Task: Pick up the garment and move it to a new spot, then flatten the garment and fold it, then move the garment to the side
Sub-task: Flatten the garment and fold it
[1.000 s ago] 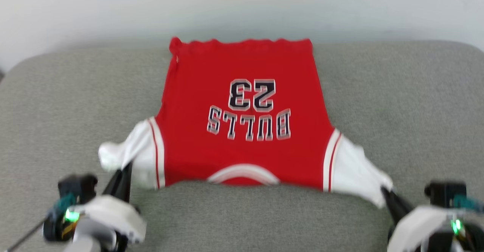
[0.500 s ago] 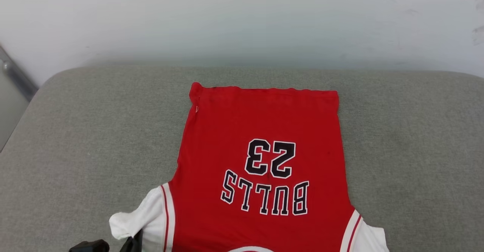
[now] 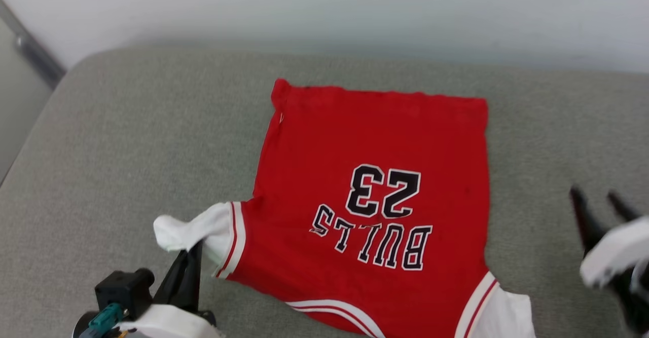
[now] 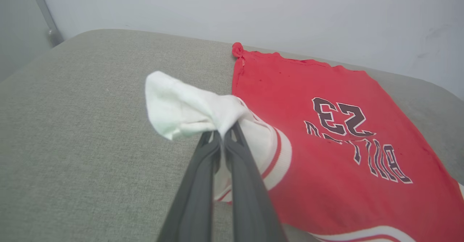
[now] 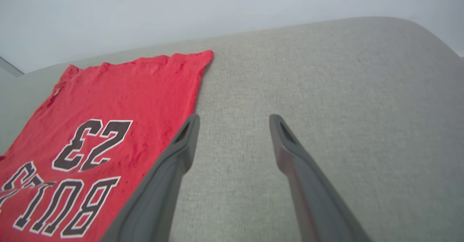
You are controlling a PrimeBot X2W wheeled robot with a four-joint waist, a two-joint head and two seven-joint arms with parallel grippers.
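flatten step in hand: left clamped on a sleeve, right free

nearest the robot, the left gripper (image 4: 223,135) has its jaws pinched together on the white left sleeve (image 4: 181,111). the cloth is bunched into a wad just past the tips and lifted off the grey cushion (image 3: 111,140). the right gripper (image 5: 235,120) has its jaws wide apart and holds nothing. it hangs over bare cushion just beside the shirt's right edge, not touching it.

the right sleeve (image 3: 507,317) lies loose at the near edge with nothing gripping it.

the garment (image 3: 375,196) sits print-up on the middle of the cushion, collar toward the robot. "23" and "bulls" read upside down from that side. the body is mostly flat but skewed, with a small ripple by the lettering on the left. the hem (image 3: 380,95) is at the far end, near the wall (image 3: 324,8).

my read: the shirt is placed and being flattened, and no fold has started. next, the right gripper needs to go to the hem's far right corner and close on it. then both should pull outward evenly, since a one-sided tug would likely twist it further.
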